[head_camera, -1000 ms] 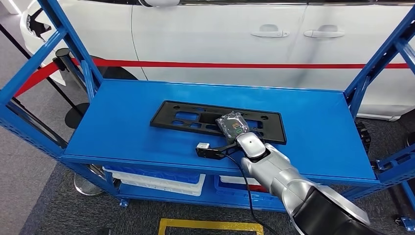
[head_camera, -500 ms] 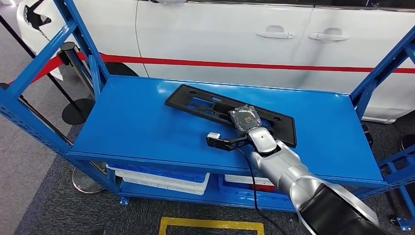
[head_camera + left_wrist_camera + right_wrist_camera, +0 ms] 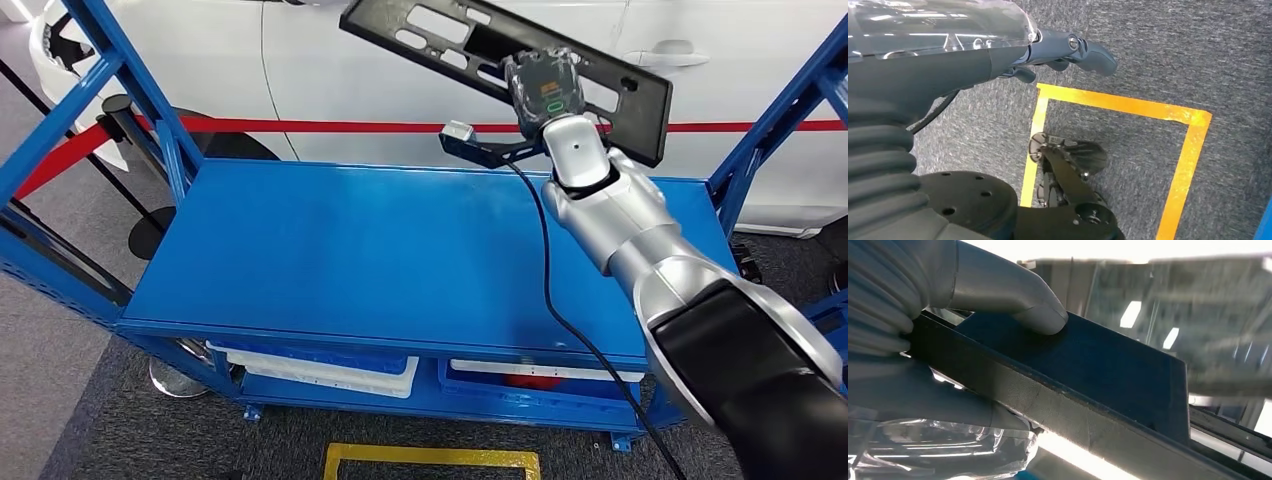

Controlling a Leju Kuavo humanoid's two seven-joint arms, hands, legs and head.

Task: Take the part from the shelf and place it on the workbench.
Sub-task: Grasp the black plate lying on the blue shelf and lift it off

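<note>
Behind the blue shelf [image 3: 400, 250] stands a white car [image 3: 420, 70] behind a red barrier belt, and grey carpet lies below. The robot's right hand [image 3: 545, 90] holds the black part [image 3: 470, 40] up high, well above the shelf top and tilted, with the far end pointing up and away. In the right wrist view, the thick grey thumb [image 3: 1040, 315] presses flat on the dark face of the part, and the other fingers sit under it, so the hand pinches the part near 1 edge.

The step now looks like carrying the part away from the shelf. To do it well, the robot should keep the pinch tight, since the part is long and held off its middle, so it may want to tip or twist. Slow, smooth turning would help keep it from swinging.

Blue posts [image 3: 770, 120] rise on both sides of the shelf. The long part could bump a post or the car if it swings wide. The safest open room seems to be straight up and back toward the robot.

The left hand [image 3: 1068, 50] hangs low over the carpet, near a yellow tape line [image 3: 1128, 105]. Its fingers look loosely bent and hold nothing that can be seen, but it is hard to tell if they are spread or closed.
</note>
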